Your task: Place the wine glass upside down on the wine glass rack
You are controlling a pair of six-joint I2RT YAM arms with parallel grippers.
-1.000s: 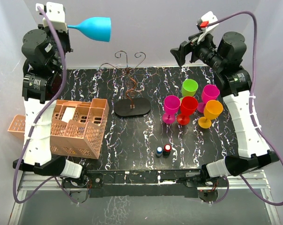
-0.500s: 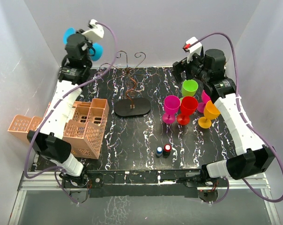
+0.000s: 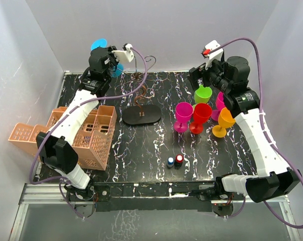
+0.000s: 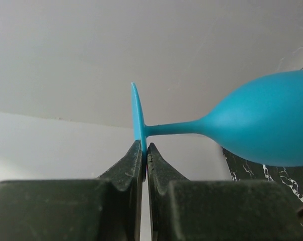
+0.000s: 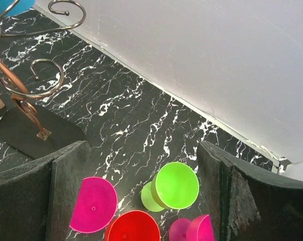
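A blue wine glass [image 4: 272,125] lies sideways in the air, and my left gripper [image 4: 144,149] is shut on the rim of its foot [image 4: 137,118]. From the top view the blue glass [image 3: 99,44] shows just left of the wine glass rack [image 3: 140,93], a thin brown wire stand with scroll arms on a black oval base [image 3: 141,115]. My left gripper [image 3: 113,60] is mostly hidden under its wrist there. My right gripper [image 5: 144,158] hangs open above the coloured glasses, holding nothing.
Green [image 3: 202,93], magenta [image 3: 183,114], red [image 3: 200,116], pink [image 3: 224,100] and orange [image 3: 226,120] glasses stand right of the rack. An orange lattice crate [image 3: 89,135] sits at the left. Two small bottles [image 3: 174,161] stand near the front. Walls close in behind and at both sides.
My left arm has swung the blue glass from high at the far left across and down to beside the rack's scroll arms. The right arm shifted slightly and stays open.
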